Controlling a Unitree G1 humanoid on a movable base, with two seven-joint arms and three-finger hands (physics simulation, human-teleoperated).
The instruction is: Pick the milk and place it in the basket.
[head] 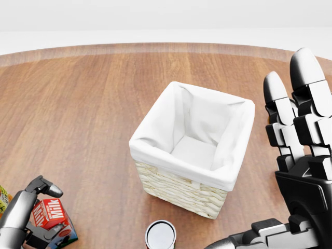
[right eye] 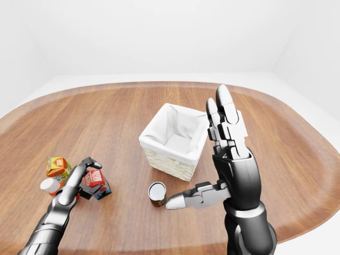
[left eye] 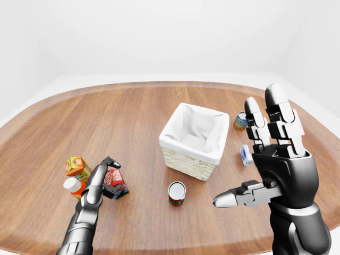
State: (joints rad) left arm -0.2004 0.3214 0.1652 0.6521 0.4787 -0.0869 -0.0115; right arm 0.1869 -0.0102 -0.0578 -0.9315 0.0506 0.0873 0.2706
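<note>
Low at seven o'clock in the head view, the milk [head: 48,213], a small red carton, stands on the wooden table [left eye: 133,117] with the left hand [left eye: 105,174] curled over it: one dark finger hooks across the carton's top and another reaches under its lower edge, but whether they actually clamp it I cannot tell. In the left-eye view, at nine o'clock from the milk and just beside it, sit an orange carton [left eye: 77,167] and, slightly lower, a white-capped bottle [left eye: 73,187]. At three o'clock from the milk, well apart, a can [left eye: 177,193] stands upright, its pale top showing. At one o'clock from that can is the basket [head: 179,187], woven and lined with white cloth, open side up. Beyond the basket at three o'clock lie a small white and blue item [left eye: 246,155] and, higher, another can [left eye: 240,121]. The right hand [left eye: 265,154] is raised at the left-eye view's right, fingers straight and side by side, thumb pointing toward nine o'clock, gripping nothing.
</note>
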